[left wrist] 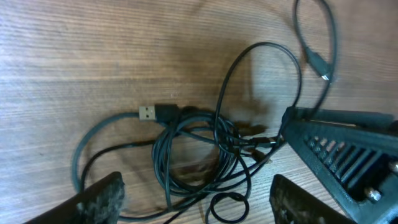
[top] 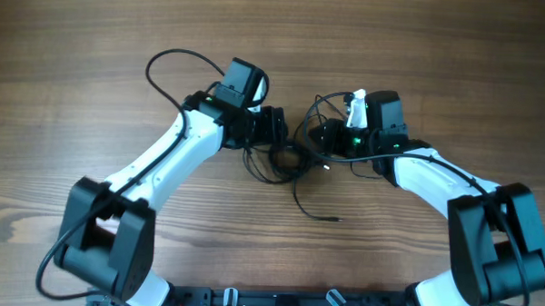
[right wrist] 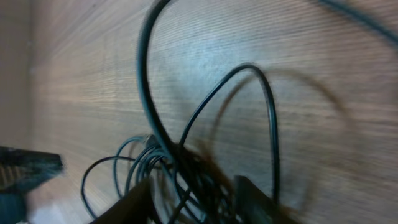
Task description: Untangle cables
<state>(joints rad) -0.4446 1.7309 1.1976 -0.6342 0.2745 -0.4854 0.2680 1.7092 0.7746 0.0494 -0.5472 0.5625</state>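
The cables lie in a small black tangle at the table's middle, between my two grippers. In the left wrist view the tangle shows a USB plug at its left and a small plug on a loose strand at the upper right. My left gripper is open, its fingers on either side of the tangle's near loops; it also shows overhead. My right gripper is closing around a bunch of strands at the tangle's right side; it also shows overhead.
One strand runs from the tangle toward the front and ends in a plug. A thicker black arm cable loops behind the left arm. The right gripper's finger shows in the left wrist view, close to the tangle.
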